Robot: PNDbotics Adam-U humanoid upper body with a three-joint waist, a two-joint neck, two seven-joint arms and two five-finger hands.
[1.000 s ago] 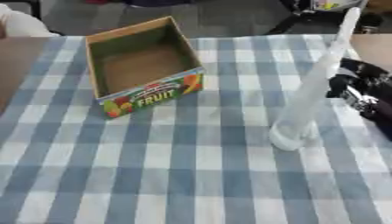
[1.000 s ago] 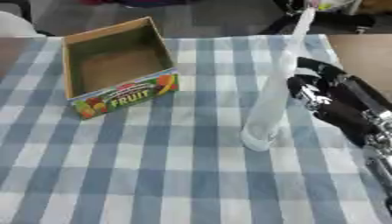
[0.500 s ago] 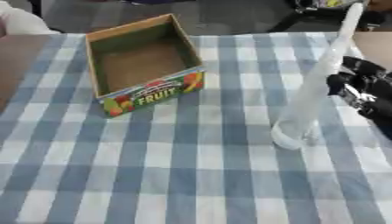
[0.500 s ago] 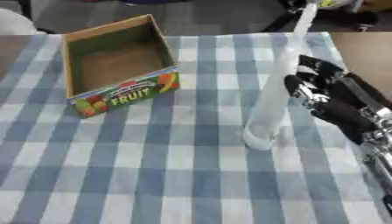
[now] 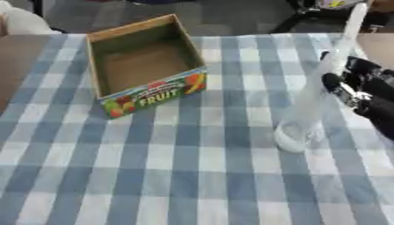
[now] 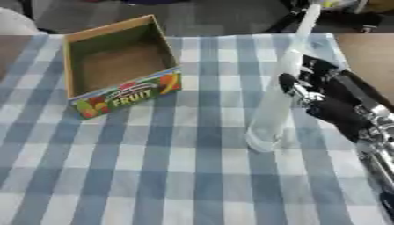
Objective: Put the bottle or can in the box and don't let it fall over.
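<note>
Left eye view: right hand at right edge, fingers open, touching tall clear bottle upright on checked counter; grip not clear. Open FRUIT box far left, well apart.
Right eye view: more of hand, forearm visible.

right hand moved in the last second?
Yes, slightly. In the right eye view the right hand has edged left toward the upright clear bottle, judged against the blue-checked tablecloth; its fingers now reach the bottle's side.
</note>
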